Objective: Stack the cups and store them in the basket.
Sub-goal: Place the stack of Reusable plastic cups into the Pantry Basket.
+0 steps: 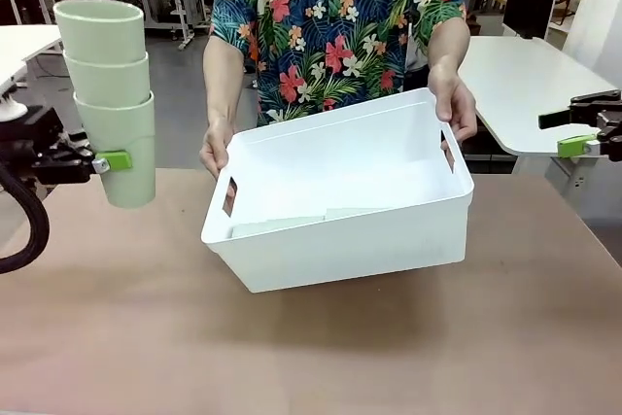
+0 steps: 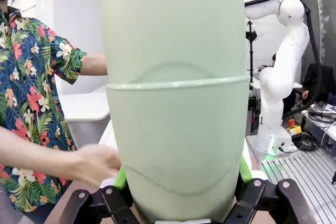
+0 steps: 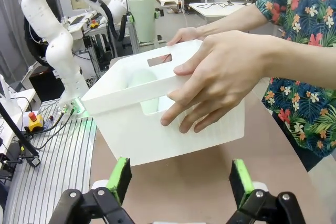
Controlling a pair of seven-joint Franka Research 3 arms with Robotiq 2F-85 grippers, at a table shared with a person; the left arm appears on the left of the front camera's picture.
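A stack of three pale mint cups [image 1: 109, 94] hangs upright over the table's left edge. My left gripper [image 1: 117, 160] is shut on the lowest cup. In the left wrist view the stack [image 2: 173, 108] stands between my green pads [image 2: 122, 178]. A person at the far side holds the white basket [image 1: 350, 250] by both short ends, its opening tilted toward me. More mint cups [image 1: 282, 226] lie on their sides on its floor. My right gripper [image 1: 581, 125] is open at the right edge, with the basket [image 3: 173, 140] just beyond its gripper [image 3: 181, 182].
The person's hands [image 1: 216, 148] [image 1: 455, 104] grip the basket's rim, and one hand [image 3: 220, 77] is close ahead of my right fingers. Bare brown tabletop [image 1: 311, 357] lies in front of the basket. White tables [image 1: 525, 85] stand behind on the right.
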